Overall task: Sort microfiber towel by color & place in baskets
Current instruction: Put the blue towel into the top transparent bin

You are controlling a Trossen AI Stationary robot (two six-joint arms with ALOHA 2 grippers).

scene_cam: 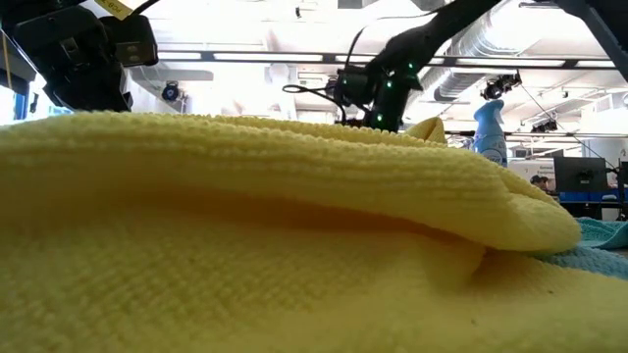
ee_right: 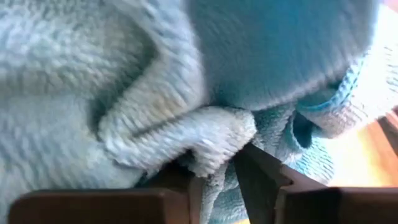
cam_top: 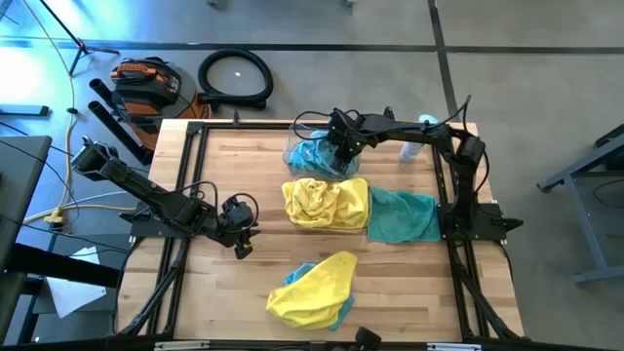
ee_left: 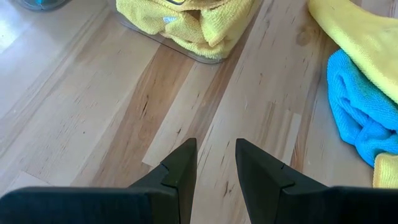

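Observation:
The far basket [cam_top: 292, 154] holds teal towels [cam_top: 314, 156]. My right gripper [cam_top: 341, 148] reaches down into them, fingers apart, and teal cloth [ee_right: 155, 81] fills its wrist view. The middle basket [cam_top: 289, 216] holds yellow towels [cam_top: 327, 202]. A teal towel [cam_top: 405, 216] lies flat on the table to its right. Near the front edge a yellow towel [cam_top: 317, 285] lies over another teal one [ee_left: 360, 106]. My left gripper [cam_top: 239, 239] hovers open over bare wood at the left, and its wrist view [ee_left: 214, 155] shows nothing between the fingers. My right gripper comes from above, pointing steeply down into the teal towels in the far basket. A thick fold of teal towel [ee_right: 217, 140] sits in the gap between its parted fingers [ee_right: 261, 177]. The cloth lies heaped in the basket, slack. Whether the fingers still pinch it, I cannot tell.
A clear bottle with a blue cap [cam_top: 411, 146] stands right of the far basket, close to the right arm. Bare wood lies at the table's left and near left [ee_left: 93, 112]. In the low view the near yellow towel [scene_cam: 245, 216] blocks most of the table.

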